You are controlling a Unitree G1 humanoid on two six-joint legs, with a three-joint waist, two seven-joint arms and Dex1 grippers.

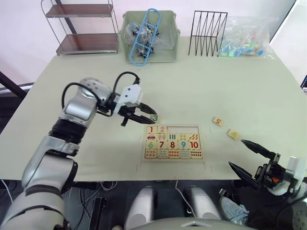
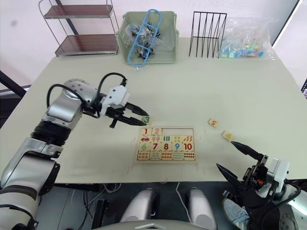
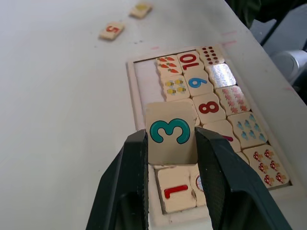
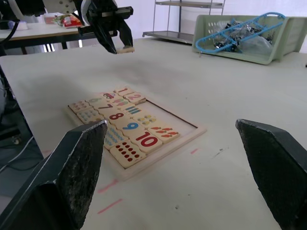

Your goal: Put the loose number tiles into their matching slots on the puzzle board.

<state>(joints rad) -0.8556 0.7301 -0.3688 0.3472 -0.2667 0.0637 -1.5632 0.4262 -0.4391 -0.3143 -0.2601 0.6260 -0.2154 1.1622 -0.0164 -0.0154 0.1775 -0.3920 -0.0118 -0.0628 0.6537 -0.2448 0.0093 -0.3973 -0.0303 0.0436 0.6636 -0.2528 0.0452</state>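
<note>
**Tile 3 held over the board, three slots to fill**

The tile printed 3 [image 3: 170, 132] is pinched between the two black fingers of the left claw [image 1: 144, 114], hanging just above the board's [image 1: 172, 142] far-left corner, digit facing up. In the top row, tiles 1 [image 1: 151, 130] and 2 [image 1: 162, 129] already sit in their recesses; the open slots [image 1: 183, 129] run on beside the 2, and the nearest of them looks like the home for the 3. Tile 5 [image 1: 218, 121] and another loose tile [image 1: 234, 134] lie on the surface to the right of the board, apart from it.

To do this step well, I'd carry the tile a little rightward past the 2, square its edges to the recess, lower it flat and let go only once it rests inside, minding not to nudge the seated 2.

The left arm reaches across from the left with its elbow bent and the claw angled down toward the board. The right claw [image 1: 248, 157] hangs low off the near right edge, fingers spread wide and holding nothing.
</note>
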